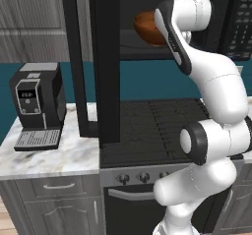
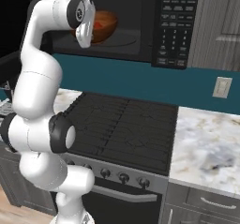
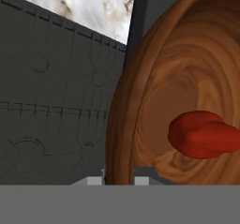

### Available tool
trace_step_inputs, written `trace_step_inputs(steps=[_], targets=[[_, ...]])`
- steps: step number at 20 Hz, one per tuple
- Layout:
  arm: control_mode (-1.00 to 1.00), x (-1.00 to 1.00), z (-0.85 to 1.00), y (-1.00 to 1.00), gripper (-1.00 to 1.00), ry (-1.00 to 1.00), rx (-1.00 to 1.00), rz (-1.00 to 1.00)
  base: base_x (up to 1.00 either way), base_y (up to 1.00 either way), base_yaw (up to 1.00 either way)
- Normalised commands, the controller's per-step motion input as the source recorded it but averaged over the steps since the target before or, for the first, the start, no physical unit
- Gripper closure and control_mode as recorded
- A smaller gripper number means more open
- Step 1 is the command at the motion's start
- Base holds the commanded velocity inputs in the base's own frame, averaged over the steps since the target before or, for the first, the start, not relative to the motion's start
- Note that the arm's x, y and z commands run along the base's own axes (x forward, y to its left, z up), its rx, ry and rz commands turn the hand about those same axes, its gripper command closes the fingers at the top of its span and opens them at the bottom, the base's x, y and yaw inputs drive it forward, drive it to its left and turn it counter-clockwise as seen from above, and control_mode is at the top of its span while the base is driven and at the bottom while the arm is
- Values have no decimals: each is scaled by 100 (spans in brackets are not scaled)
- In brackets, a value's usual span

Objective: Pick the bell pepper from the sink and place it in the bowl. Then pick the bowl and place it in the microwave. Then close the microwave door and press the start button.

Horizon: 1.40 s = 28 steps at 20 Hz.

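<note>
Taking the stove top [image 2: 126,124] as landmark: the arm rises in front of it and reaches up into the microwave [image 2: 140,21] mounted above. In the hand view the gripper [image 3: 118,178] closes on the rim of the bowl [image 3: 187,78], one tip on each side. The bell pepper [image 3: 204,135] lies inside the bowl. The bowl sits in the cavity, above the stove; the microwave door [image 1: 101,57] stands open at the left.
</note>
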Motion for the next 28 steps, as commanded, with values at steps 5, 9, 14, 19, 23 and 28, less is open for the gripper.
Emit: trace_step_inputs(steps=[5, 9, 14, 19, 23, 28], targets=[[-100, 44, -32, 2, 100, 0, 0, 3, 0, 0, 0], [-100, 36, -27, 0, 100, 0, 0, 3, 0, 0, 0], [-100, 16, -15, 0, 100, 0, 0, 1, 0, 0, 0], [-100, 1, -3, 0, -100, 0, 0, 0, 0, 0, 0], [-100, 8, 0, 0, -100, 0, 0, 0, 0, 0, 0], [-100, 50, -2, 6, -100, -1, 0, 0, 0, 0, 0]])
